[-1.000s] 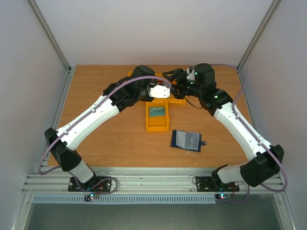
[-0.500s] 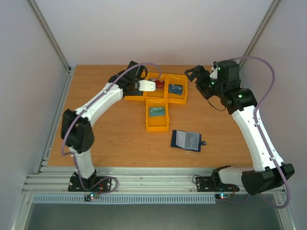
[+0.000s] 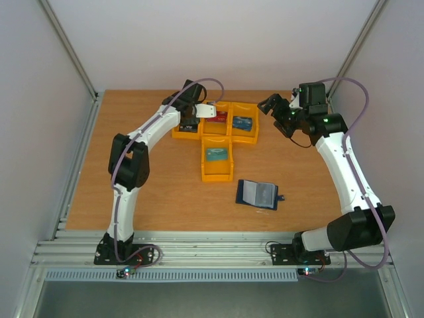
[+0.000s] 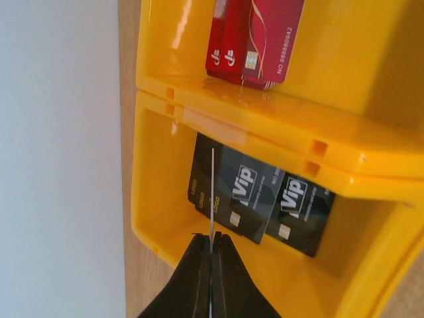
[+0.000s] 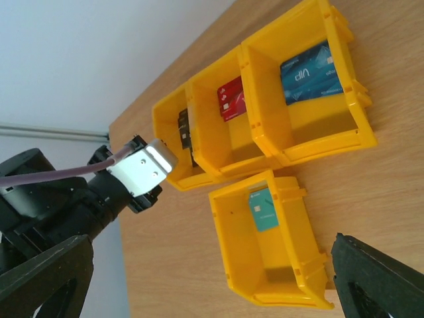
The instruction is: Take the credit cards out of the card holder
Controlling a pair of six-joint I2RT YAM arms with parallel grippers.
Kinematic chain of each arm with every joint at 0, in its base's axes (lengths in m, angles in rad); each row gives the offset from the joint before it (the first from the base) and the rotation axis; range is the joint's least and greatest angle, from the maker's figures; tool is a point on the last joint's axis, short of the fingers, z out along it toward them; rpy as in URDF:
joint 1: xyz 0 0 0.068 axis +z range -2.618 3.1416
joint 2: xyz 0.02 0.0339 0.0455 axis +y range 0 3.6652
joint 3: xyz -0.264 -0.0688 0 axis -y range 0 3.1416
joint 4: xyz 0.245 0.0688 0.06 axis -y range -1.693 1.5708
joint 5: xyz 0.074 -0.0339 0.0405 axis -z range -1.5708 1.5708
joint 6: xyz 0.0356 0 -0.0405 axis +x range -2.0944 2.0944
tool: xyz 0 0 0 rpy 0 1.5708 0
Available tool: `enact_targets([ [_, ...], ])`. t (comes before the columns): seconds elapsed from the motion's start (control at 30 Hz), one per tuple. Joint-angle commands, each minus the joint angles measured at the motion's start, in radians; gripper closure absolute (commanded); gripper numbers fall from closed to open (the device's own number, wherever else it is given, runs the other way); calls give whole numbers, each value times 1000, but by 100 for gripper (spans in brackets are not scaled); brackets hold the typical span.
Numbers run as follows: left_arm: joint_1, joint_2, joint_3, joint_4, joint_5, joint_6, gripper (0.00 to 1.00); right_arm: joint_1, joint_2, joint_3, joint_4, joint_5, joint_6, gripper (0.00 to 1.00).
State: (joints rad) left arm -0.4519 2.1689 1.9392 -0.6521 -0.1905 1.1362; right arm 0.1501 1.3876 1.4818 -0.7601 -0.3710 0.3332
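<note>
The card holder (image 3: 258, 193) lies open on the table, pale inside facing up, right of the front bin. My left gripper (image 4: 211, 235) is shut on a thin credit card (image 4: 212, 192) seen edge-on, hanging over the leftmost yellow bin (image 4: 159, 218). Two black "VIP" credit cards (image 4: 242, 192) lie in that bin. In the top view the left gripper (image 3: 189, 124) hovers at that bin. My right gripper (image 3: 270, 105) stands open with nothing in it, right of the bins; in its wrist view the right gripper (image 5: 212, 278) shows only its fingers (image 5: 46, 278) at the lower corners.
Three yellow bins stand in a row at the back with a fourth bin (image 3: 216, 173) in front. Red cards (image 4: 255, 40) lie in the middle bin, a blue card (image 5: 311, 73) in the right one, a teal card (image 5: 264, 209) in the front one.
The right gripper pulled away from the bins to the right and opened wide. The left gripper shifted left to the leftmost bin, its elbow moving toward the right.
</note>
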Motion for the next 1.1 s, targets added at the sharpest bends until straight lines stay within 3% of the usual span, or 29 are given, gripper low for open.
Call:
enact_targets([
  [0.0,14,75,68,80,-3,21,100,-23,18,17,-7,-43,-24,2],
  [0.4,35,180,176,74,-38,53,100,-52,24,-7,3,-75,-25,2],
  [1.07,36,256,172,123,-35,81,100,-76,24,-16,-7,-112,-40,2],
])
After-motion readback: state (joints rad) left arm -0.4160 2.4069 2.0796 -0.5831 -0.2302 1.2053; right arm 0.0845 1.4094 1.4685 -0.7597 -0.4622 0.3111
